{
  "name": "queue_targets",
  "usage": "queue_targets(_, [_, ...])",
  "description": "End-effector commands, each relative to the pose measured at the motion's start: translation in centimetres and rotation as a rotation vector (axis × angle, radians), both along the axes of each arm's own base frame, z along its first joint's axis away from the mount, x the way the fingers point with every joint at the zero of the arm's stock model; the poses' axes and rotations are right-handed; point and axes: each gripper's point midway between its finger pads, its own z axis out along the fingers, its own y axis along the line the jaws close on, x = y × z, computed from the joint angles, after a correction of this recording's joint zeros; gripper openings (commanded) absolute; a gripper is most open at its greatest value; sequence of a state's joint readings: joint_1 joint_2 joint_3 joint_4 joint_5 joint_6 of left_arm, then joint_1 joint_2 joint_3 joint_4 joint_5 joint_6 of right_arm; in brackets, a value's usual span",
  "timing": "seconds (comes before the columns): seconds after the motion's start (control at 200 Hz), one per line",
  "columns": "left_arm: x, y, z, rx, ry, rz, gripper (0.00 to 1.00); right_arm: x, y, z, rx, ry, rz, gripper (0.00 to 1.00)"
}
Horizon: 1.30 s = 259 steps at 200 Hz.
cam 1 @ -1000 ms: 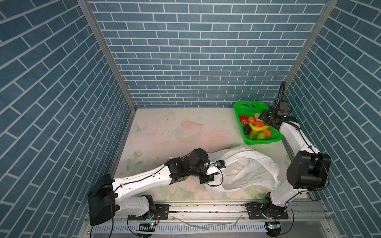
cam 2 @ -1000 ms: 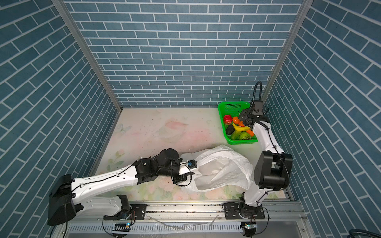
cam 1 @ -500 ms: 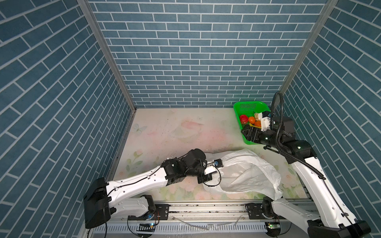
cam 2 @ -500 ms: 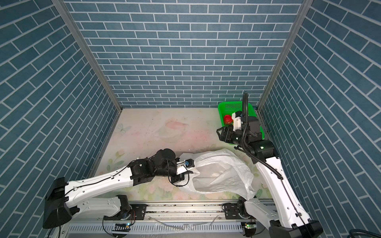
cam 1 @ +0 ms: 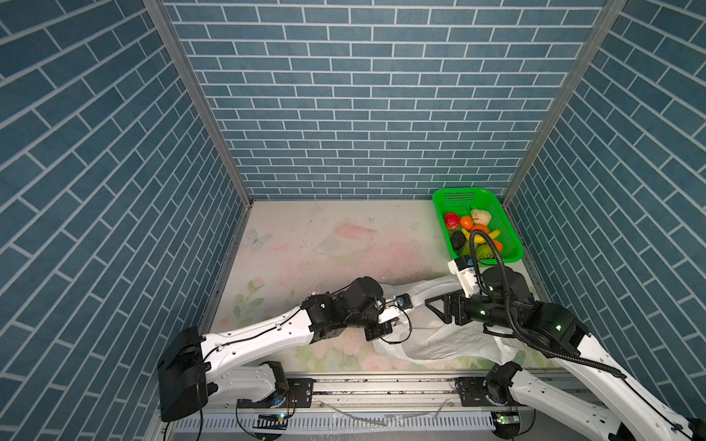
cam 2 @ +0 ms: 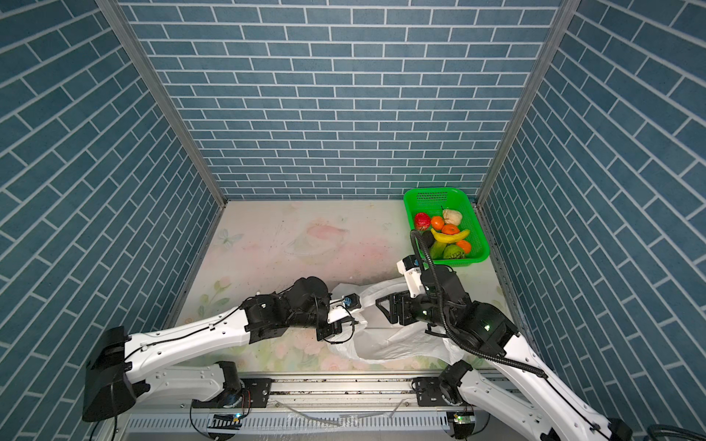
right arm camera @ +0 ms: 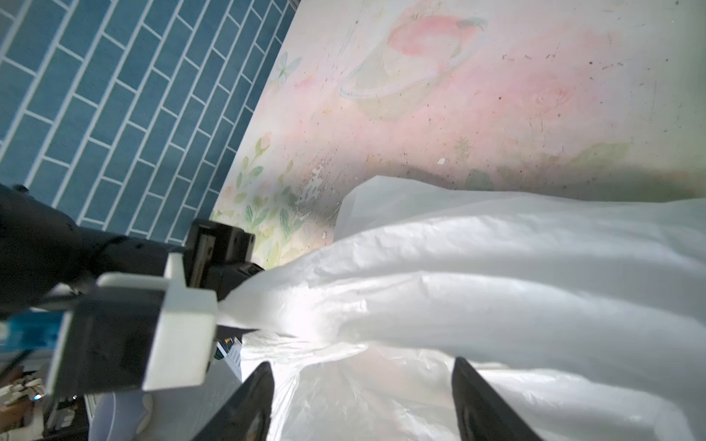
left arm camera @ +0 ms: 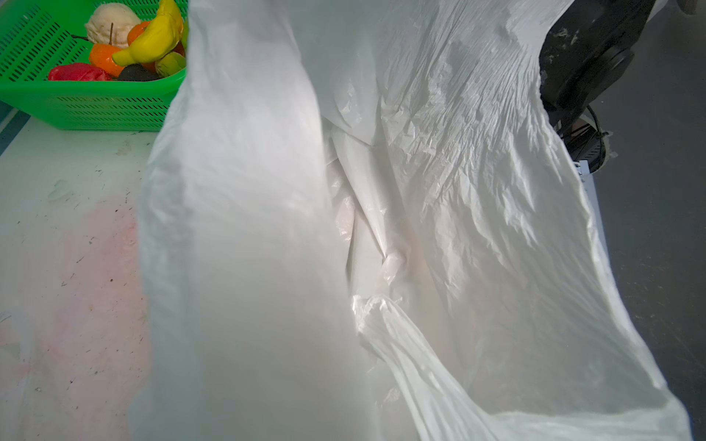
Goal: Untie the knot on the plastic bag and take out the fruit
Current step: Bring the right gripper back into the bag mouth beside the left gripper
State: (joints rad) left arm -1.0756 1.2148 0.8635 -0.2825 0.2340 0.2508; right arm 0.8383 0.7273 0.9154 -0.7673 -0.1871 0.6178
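Observation:
The white plastic bag (cam 1: 450,336) (cam 2: 393,340) lies crumpled at the table's front, right of the middle. My left gripper (cam 1: 382,331) (cam 2: 328,331) is shut on the bag's left edge, and a gathered strip (right arm camera: 267,305) of it runs into the jaws. In the left wrist view the bag (left arm camera: 458,191) hides my jaws. My right gripper (cam 1: 433,309) (cam 2: 384,307) (right arm camera: 363,382) hangs open just above the bag's mouth, pointing left, with only loose film between its fingers. The fruit (cam 1: 468,221) (cam 2: 449,236) (left arm camera: 153,38) lies in a green basket. The knot is out of view.
The green basket (cam 1: 473,191) (cam 2: 435,189) (left arm camera: 95,103) stands in the back right corner against the brick wall. The right arm's black cable (cam 1: 493,248) arches in front of it. Brick walls close in three sides, and a metal rail (cam 1: 382,385) runs along the front edge.
The right arm has swung from the basket down and forward to the bag, its gripper staying open. The left gripper has kept its hold on the bag and shifted only slightly.

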Motion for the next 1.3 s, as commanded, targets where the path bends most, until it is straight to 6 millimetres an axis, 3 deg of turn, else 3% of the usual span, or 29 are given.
queue_targets(0.0, [0.6, 0.1, 0.6, -0.008, 0.003, 0.038, 0.00, -0.5, 0.3, -2.5, -0.045, 0.011, -0.009, 0.72])
queue_targets(0.355, [0.4, 0.4, 0.9, -0.017, 0.008, 0.047, 0.00, -1.5, 0.0, -10.0, -0.225, -0.059, -0.015, 0.68])
queue_targets(0.825, [0.8, 0.5, 2.1, -0.041, 0.003, 0.080, 0.00, -4.4, 0.5, -14.3, -0.340, -0.151, 0.048, 0.64])
queue_targets(1.095, [0.6, 1.2, 1.6, -0.045, 0.025, 0.115, 0.00, -6.1, 1.4, -18.9, -0.337, -0.016, 0.061, 0.67])
queue_targets(1.29, [0.4, 1.2, 1.0, -0.062, 0.044, 0.119, 0.00, -6.2, 1.1, -19.8, -0.320, 0.038, 0.031, 0.71])
